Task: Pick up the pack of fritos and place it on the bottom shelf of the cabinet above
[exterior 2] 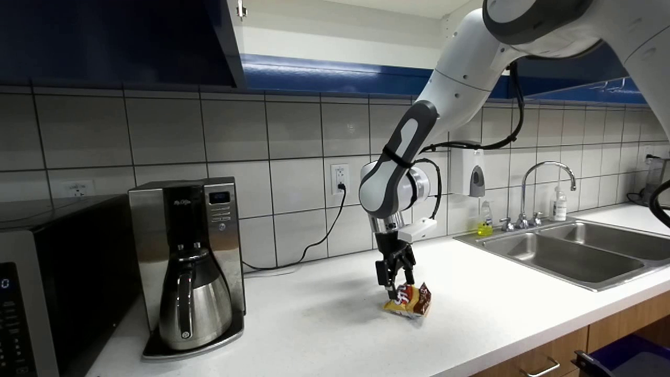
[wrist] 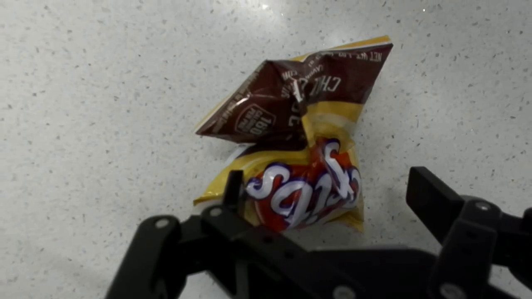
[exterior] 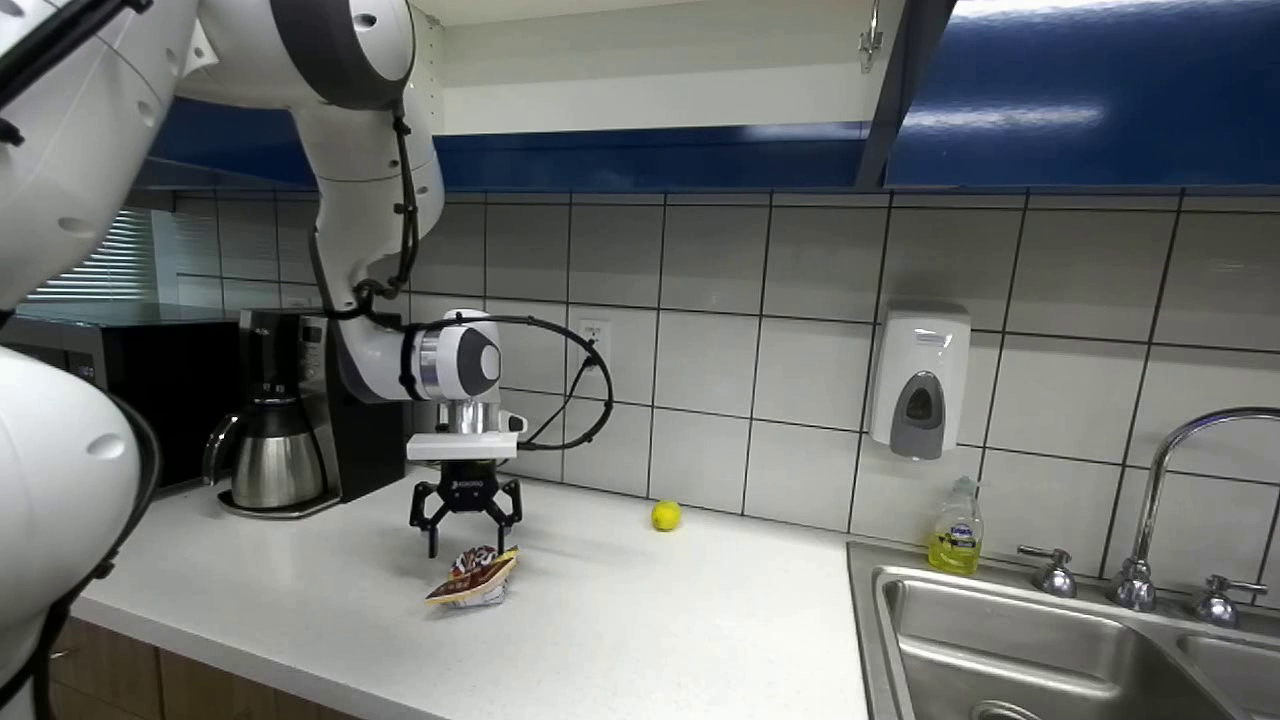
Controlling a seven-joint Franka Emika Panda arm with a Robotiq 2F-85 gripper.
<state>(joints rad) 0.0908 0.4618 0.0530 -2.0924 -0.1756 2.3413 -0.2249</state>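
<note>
The Fritos pack (exterior: 472,583) is brown, yellow and red. It lies crumpled on the white counter, also in an exterior view (exterior 2: 413,301) and the wrist view (wrist: 307,191). My gripper (exterior: 467,550) points straight down just above the pack, fingers apart; it shows too in an exterior view (exterior 2: 401,289). In the wrist view (wrist: 327,176) one finger overlaps the pack's lettered end and the other is beside it over bare counter. Nothing is held. The open cabinet (exterior: 650,158) is above, blue-edged with a white inside, also in an exterior view (exterior 2: 335,73). Its bottom shelf surface is hidden.
A coffee maker (exterior 2: 196,262) and a black microwave (exterior 2: 68,272) stand at one end of the counter. A yellow ball (exterior: 665,515) lies near the tiled wall. The sink (exterior: 1000,640) and dish soap (exterior: 957,535) are at the other end. A raised blue cabinet door (exterior: 1090,100) hangs beside the opening.
</note>
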